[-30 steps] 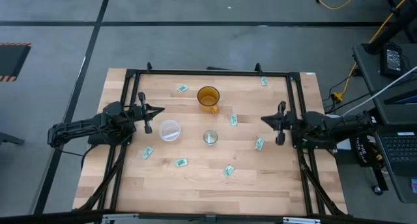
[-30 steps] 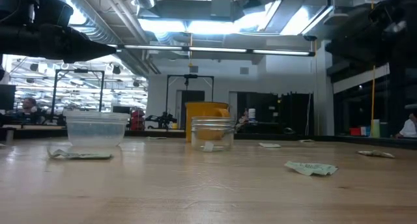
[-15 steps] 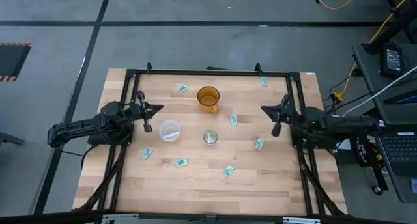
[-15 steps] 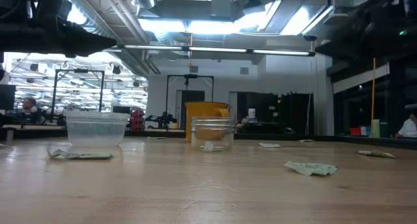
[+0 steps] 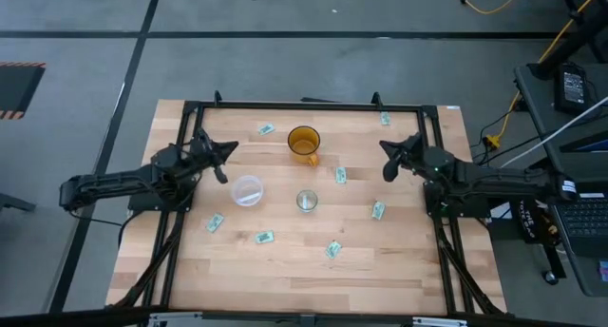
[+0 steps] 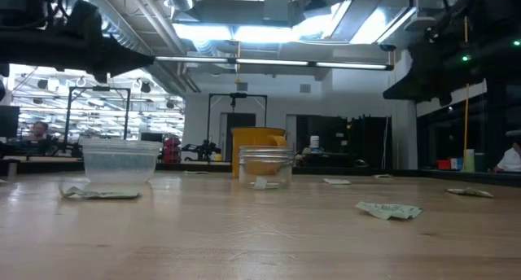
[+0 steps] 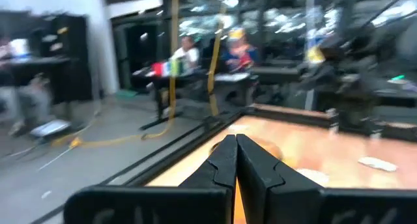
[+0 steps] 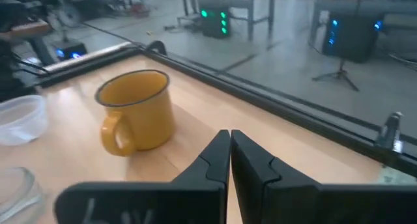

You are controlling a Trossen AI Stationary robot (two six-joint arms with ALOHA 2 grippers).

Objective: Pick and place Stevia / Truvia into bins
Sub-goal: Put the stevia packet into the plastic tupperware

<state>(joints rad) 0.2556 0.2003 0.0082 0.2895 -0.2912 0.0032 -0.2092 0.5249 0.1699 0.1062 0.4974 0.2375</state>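
Currently both claws are clenched and empty: my left gripper sits up-left of the clear cup, and my right gripper is off to the cup's right, past the orange mug. No sachet picked yet; the Stevia sachets lie scattered flat around the clear cup and glass jar, probably spread so each can be pinched singly.

Pale green-and-white sachets, an amber-orange mug and black arms on light wood.
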